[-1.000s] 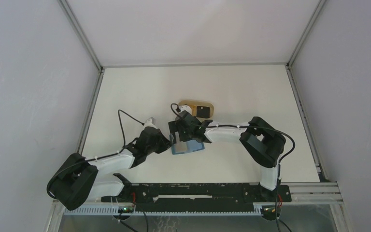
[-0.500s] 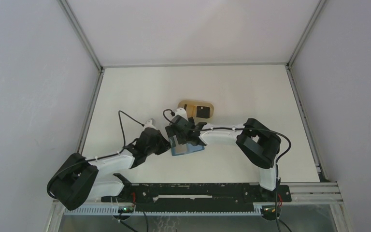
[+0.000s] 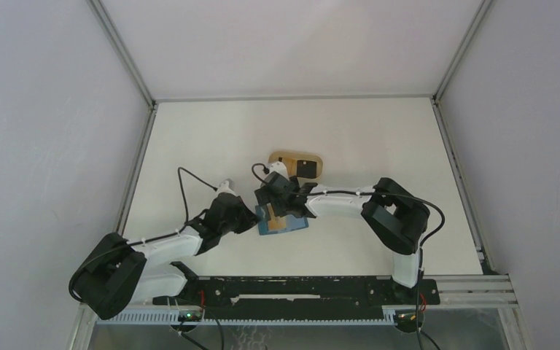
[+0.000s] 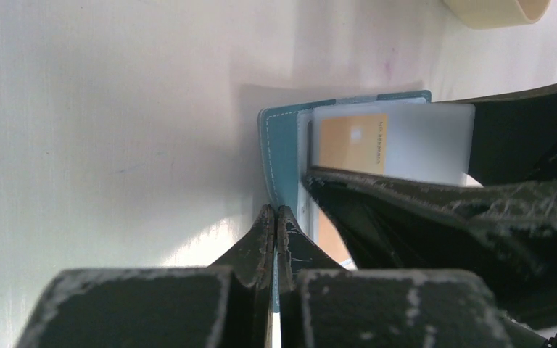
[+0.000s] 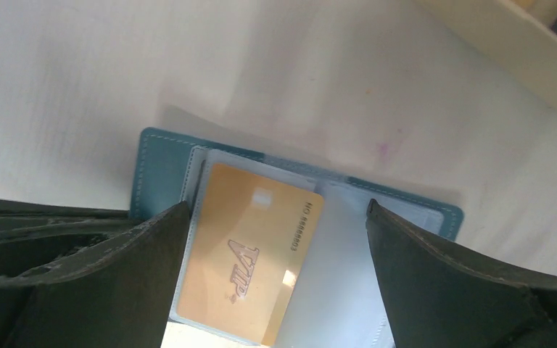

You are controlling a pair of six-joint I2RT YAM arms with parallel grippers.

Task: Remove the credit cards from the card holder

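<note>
The teal card holder [image 3: 284,224] lies open on the table between both arms. My left gripper [image 4: 275,215] is shut on the left edge of its teal cover [image 4: 279,145]. A gold credit card [image 5: 250,254] lies tilted on the clear inner sleeves, also visible in the left wrist view [image 4: 352,141]. My right gripper [image 5: 277,205] hangs open just above it, with one finger [image 5: 138,261] on each side of the card and not touching it. I cannot tell whether other cards sit in the sleeves.
A beige oval tray [image 3: 284,158] with a black item [image 3: 307,168] in it sits just behind the card holder; its rim shows in both wrist views [image 5: 508,51] [image 4: 497,9]. White walls enclose the table on the left, back and right.
My right gripper has shifted a little left and nearer over the open card holder. The gold card now shows in the top view. The left arm has stayed put.
</note>
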